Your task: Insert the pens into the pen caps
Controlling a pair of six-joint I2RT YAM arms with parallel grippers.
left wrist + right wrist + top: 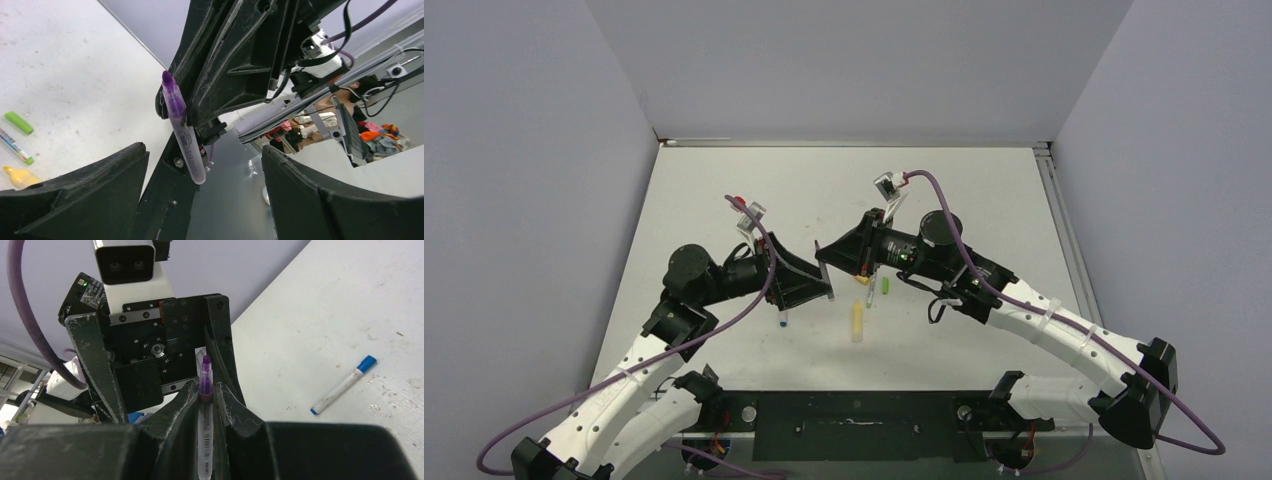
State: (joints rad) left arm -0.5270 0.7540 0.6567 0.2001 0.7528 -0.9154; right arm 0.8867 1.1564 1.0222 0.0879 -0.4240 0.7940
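My right gripper (206,389) is shut on the thin purple pen (205,425). The pen's clear end sticks out past the fingertips toward my left gripper (204,150). That gripper faces it with its jaws wide open and that end between them. In the left wrist view the purple pen's lower end hangs between the jaws, apart from them. In the top view the two grippers (822,280) (821,252) meet nose to nose above mid table. On the table lie a green cap (19,122), a thin grey-green pen (15,146) and the yellow marker (857,322). A white pen with blue ends (342,386) lies there too.
The white pen (783,320) lies just under my left arm's wrist. The green cap (886,284) and a small yellow piece (862,280) sit below my right wrist. Grey walls close the table (724,190) on three sides.
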